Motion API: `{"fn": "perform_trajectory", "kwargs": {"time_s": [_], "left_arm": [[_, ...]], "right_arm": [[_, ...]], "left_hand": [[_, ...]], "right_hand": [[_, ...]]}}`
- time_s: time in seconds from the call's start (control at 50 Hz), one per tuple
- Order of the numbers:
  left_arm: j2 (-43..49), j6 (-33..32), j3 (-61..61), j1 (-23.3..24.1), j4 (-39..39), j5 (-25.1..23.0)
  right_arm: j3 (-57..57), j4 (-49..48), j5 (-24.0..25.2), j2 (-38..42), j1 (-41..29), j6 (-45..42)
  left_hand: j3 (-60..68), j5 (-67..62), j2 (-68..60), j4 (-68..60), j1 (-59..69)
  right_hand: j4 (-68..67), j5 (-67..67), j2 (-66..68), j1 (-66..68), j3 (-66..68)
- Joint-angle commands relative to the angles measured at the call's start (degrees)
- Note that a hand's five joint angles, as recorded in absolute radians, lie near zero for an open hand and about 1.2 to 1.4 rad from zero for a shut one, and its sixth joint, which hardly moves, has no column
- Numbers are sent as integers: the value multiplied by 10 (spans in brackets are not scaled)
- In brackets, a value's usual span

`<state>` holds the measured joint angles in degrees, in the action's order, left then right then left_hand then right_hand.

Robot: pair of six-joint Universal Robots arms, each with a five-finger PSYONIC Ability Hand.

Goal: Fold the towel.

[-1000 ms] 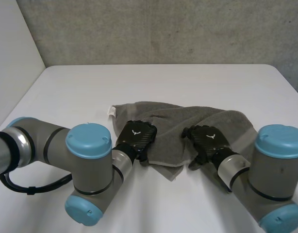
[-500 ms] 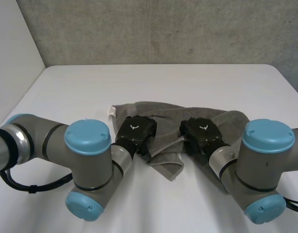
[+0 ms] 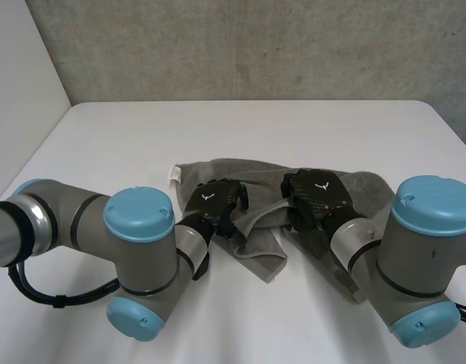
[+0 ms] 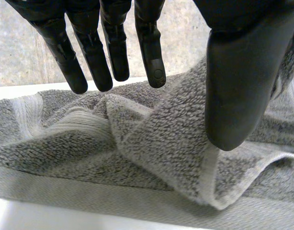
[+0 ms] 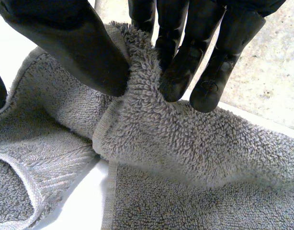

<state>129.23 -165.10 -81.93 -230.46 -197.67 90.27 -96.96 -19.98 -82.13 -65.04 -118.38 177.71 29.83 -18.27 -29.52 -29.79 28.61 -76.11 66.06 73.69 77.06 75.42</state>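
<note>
Fingers (image 5: 178, 72) of the right hand (image 3: 316, 199) close against its thumb (image 5: 80, 52), pinching a raised ridge of the rumpled grey terry towel (image 3: 256, 176) between them. The towel lies on the white table (image 3: 256, 129), its long axis running side to side before the robot. One end carries a small white label (image 3: 173, 173) and the other points toward the right arm. The right hand grips well away from the label, past the towel's middle. The left hand (image 3: 215, 201) sits near the label, over the towel's near edge. Its fingers (image 4: 101, 57) are straight and slightly spread above the cloth, held apart from its thumb (image 4: 238, 86), which rests against an upturned fold.
</note>
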Motion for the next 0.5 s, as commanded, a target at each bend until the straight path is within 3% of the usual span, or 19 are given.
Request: {"fn": "perform_trajectory", "kwargs": {"time_s": [0.02,0.28,0.46,0.5], "left_arm": [[3,21,-3,0,0,-1],[45,14,7,8,-33,17],[44,10,3,8,-58,51],[40,10,1,8,-60,51]], "right_arm": [[1,-1,0,1,-2,-1],[-1,1,0,0,-2,1],[-2,2,-1,-6,0,15],[-2,6,-1,-26,1,35]], "left_hand": [[-18,2,15,17,-6],[-14,-1,11,14,-2],[102,-117,-105,-102,114],[209,-224,-212,-209,221]], "right_hand": [[-39,39,63,29,46],[-39,39,63,29,46],[-39,39,63,29,46],[-39,39,63,29,46]]}}
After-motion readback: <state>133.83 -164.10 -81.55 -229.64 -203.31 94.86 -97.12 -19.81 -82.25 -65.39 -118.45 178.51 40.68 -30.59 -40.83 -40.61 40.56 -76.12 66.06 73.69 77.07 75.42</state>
